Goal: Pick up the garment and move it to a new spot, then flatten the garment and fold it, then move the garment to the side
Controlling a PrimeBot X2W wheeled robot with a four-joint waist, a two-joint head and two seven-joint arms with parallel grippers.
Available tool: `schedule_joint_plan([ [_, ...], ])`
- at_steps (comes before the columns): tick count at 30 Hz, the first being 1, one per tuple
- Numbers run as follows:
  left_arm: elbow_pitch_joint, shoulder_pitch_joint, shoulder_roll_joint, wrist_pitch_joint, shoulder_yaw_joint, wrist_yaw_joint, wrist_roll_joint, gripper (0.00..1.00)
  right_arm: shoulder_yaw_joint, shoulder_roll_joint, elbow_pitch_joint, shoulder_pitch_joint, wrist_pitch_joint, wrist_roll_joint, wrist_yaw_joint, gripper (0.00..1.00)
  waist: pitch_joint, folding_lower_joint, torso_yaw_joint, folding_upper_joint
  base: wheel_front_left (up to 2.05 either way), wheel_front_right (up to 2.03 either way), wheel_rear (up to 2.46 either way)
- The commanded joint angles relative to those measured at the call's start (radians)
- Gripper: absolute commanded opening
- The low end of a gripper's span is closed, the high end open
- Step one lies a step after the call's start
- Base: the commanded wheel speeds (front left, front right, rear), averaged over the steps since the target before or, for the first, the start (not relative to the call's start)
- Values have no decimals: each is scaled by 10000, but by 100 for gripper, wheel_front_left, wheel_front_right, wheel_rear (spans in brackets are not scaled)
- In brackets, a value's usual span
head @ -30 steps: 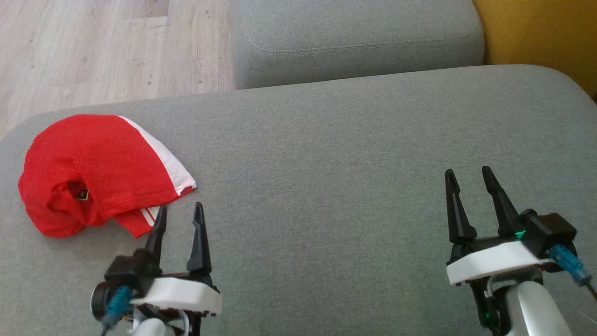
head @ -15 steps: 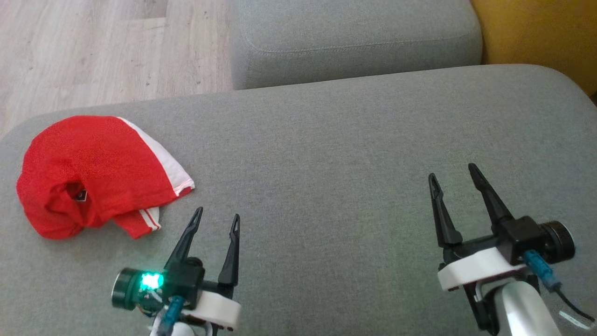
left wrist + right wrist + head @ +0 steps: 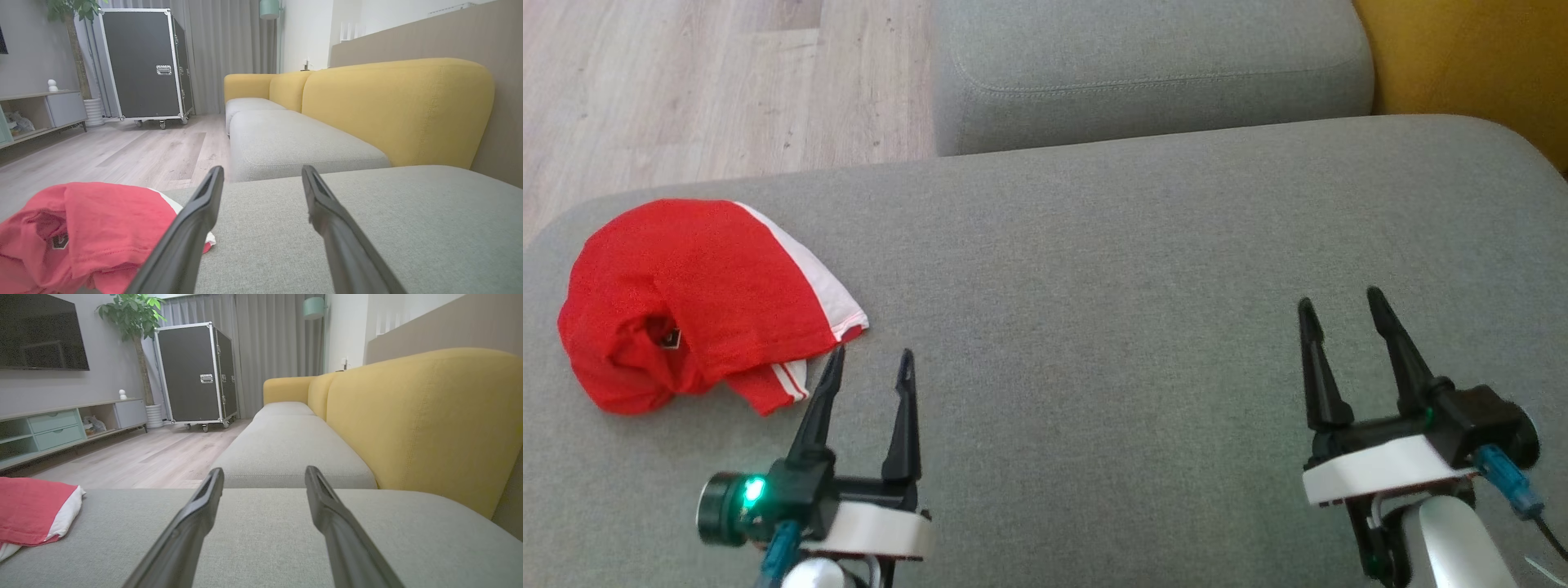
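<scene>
The grey sofa seat (image 3: 1135, 269) took most of the head view, w/ a second cushion (image 3: 1143, 73) beyond it, wood floor (image 3: 686, 90) at the far left and a yellow backrest (image 3: 1462, 57) at the far right. The garment (image 3: 686, 302) — red w/ a white stripe — lay bunched at the left end of the seat, near the rounded corner where the seat dropped to the floor. The left gripper (image 3: 872, 354) was just beside the garment's near right hem, jaws apart and empty. One finger tip was almost at the cloth, but I could not tell if it touched. The right gripper (image 3: 1342, 298) hovered well apart at the right side, jaws also apart, nothing between them.

Risks, as I judged them: the garment looked not yet picked up, so the grasp was prob. the next step.
- The cloth lay in several layers. A pinch at the hem could take only one layer, and the rest would drag or unroll.
- A push from an open finger could slide the bundle to the left edge and off to the floor.
- Jaws pressed deep into the soft seat could catch the upholstery instead of the cloth.

Room: the middle and right part of the seat were bare — a good place for laying flat and folding. The left and far edges were near the garment, so moves should go to the right, away from them. The backrest closed the right side.
</scene>
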Motion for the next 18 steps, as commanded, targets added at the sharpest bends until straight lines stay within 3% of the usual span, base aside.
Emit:
schedule_joint_plan([
  [1, -389, -127, -131, -205, 633, -153, 128, 100, 152, -68, -75, -198, -179, 163, 39, 100, -20, 0, 6, 0, 0, 0, 0],
  [7, -152, 287, -658, -381, 1367, -900, 765, 100, 234, -71, 1001, -112, -356, 299, 40, 100, -85, 0, -14, 0, 0, 0, 0],
  [18, 205, 416, -1246, -389, 2350, -1723, 1151, 100, 237, -72, 829, -216, -364, 515, 40, 100, -90, 0, -72, 0, 0, 0, 0],
])
